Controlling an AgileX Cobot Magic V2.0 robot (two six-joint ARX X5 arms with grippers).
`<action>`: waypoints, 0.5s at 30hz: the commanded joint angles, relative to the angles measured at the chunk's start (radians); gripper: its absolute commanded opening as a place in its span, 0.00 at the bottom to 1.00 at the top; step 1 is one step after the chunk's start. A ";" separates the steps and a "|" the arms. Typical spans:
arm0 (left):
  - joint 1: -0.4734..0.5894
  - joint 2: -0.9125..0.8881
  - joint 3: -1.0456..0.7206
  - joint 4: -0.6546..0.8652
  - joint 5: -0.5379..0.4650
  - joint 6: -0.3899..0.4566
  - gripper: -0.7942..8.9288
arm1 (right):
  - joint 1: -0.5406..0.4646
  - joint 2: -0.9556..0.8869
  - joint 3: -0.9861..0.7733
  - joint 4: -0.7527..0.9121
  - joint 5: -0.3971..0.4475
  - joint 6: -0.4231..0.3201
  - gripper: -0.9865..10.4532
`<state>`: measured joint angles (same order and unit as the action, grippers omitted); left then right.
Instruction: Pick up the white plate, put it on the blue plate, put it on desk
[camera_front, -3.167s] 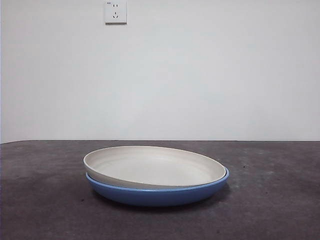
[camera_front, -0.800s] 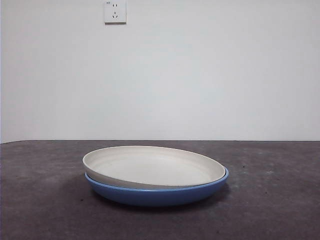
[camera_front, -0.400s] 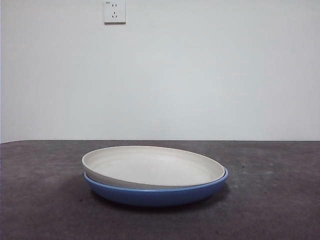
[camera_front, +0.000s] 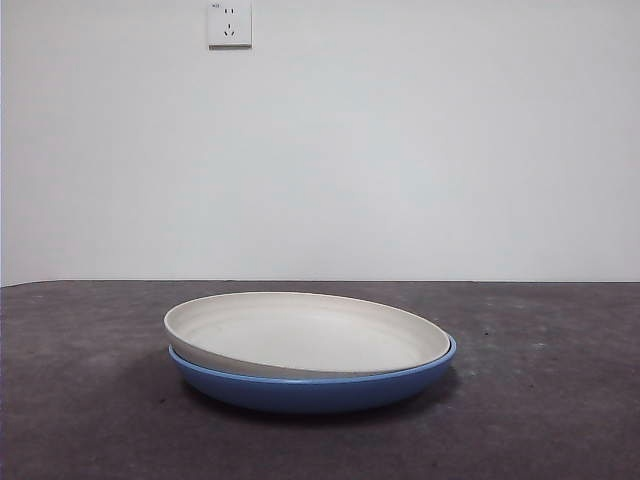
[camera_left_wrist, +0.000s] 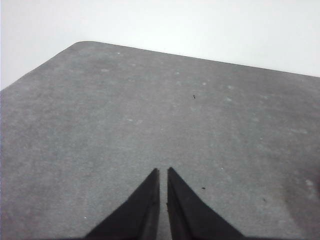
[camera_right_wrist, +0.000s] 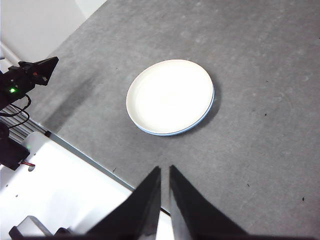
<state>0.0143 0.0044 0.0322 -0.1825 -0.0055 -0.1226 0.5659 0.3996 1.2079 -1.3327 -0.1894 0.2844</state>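
At the upper left of the front view we see a wall socket (camera_front: 230, 23) on the pale wall, and no arm anywhere in that frame. Below it, at lower centre, the white plate (camera_front: 305, 333) sits nested in the blue plate (camera_front: 318, 386), slightly off-centre toward the frame's left, so that the blue rim shows mostly on the right. Both rest on the desk (camera_front: 550, 400).

Our left gripper (camera_left_wrist: 162, 172) hangs over bare desk with its jaws drawn narrow, only a thin slit between them, holding nothing; no plate shows in its view. Our right gripper (camera_right_wrist: 164, 170) is likewise nearly closed and empty, high above the table and well apart from the stacked plates, which lie in the middle of its frame: the white plate (camera_right_wrist: 170, 95) covers the blue one (camera_right_wrist: 210, 106) except for a thin blue crescent along one edge. At the left of that frame we see a black device (camera_right_wrist: 22, 80) and a white base (camera_right_wrist: 60, 190).

We judge the stacking step done, with the white plate already on the blue one. Setting the plate on the desk is done too.
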 joint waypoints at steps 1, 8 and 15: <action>-0.002 -0.001 -0.020 -0.011 -0.006 0.074 0.11 | 0.007 0.003 0.013 0.016 0.000 -0.009 0.11; -0.002 -0.001 -0.021 -0.006 -0.002 0.062 0.11 | 0.007 0.003 0.013 0.016 0.000 -0.009 0.11; -0.002 -0.001 -0.020 -0.006 -0.002 0.062 0.11 | 0.007 0.003 0.013 0.016 0.000 -0.009 0.11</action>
<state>0.0143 0.0044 0.0322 -0.1825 -0.0051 -0.0620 0.5659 0.3996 1.2079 -1.3327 -0.1894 0.2844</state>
